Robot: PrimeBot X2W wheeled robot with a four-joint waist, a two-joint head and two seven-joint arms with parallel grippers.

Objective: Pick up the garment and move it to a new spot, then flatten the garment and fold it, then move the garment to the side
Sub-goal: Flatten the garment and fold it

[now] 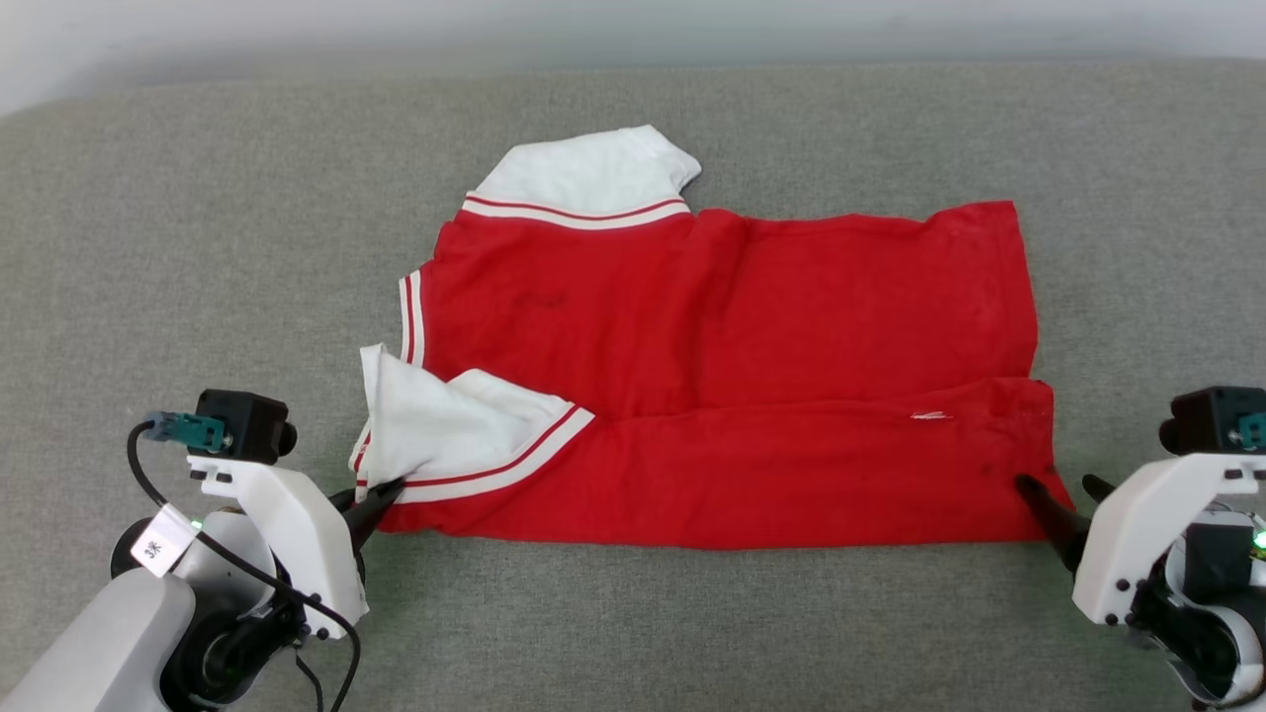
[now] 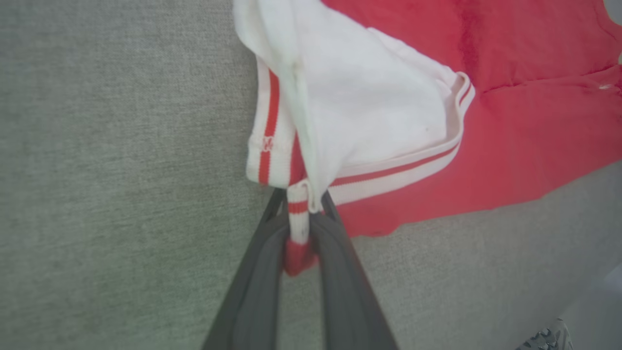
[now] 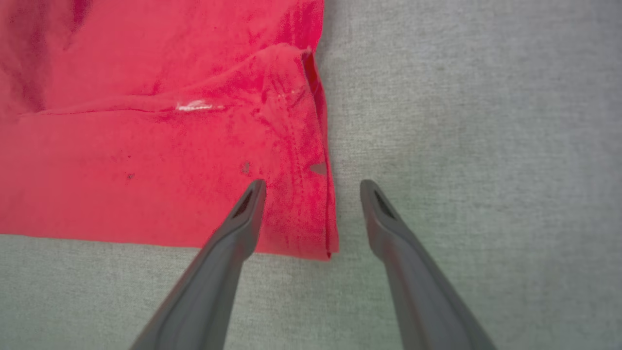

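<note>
**A:** Where does the garment (image 1: 732, 376) lie?

**B:** Spread across the middle of the grey fabric surface (image 1: 198, 247), collar end toward the robot's left and hem (image 1: 1029, 297) toward its right. The edge nearest the robot is folded over onto the body as a long red band. The far sleeve (image 1: 584, 173) lies flat and white at the back, and the near sleeve (image 1: 435, 425) is rumpled at the near left corner.

**A:** And the left end effector (image 1: 381, 494)?

**B:** It sits at that near left corner, clamped on the garment. The left wrist view shows the left end effector (image 2: 301, 204) pinching the striped trim (image 2: 299, 218) of the near sleeve between its two dark tips, with a red nub of cloth bunched between them.

**A:** The right end effector (image 1: 1058, 487)?

**B:** At the near right corner, with its fingers (image 3: 233, 228) spread well apart and nothing between them. In the right wrist view the right end effector (image 3: 313, 187) straddles the hem edge, with one tip over the red cloth (image 3: 146, 170) and the other over bare grey fabric just beside it. I cannot tell whether the tips touch the cloth
</note>
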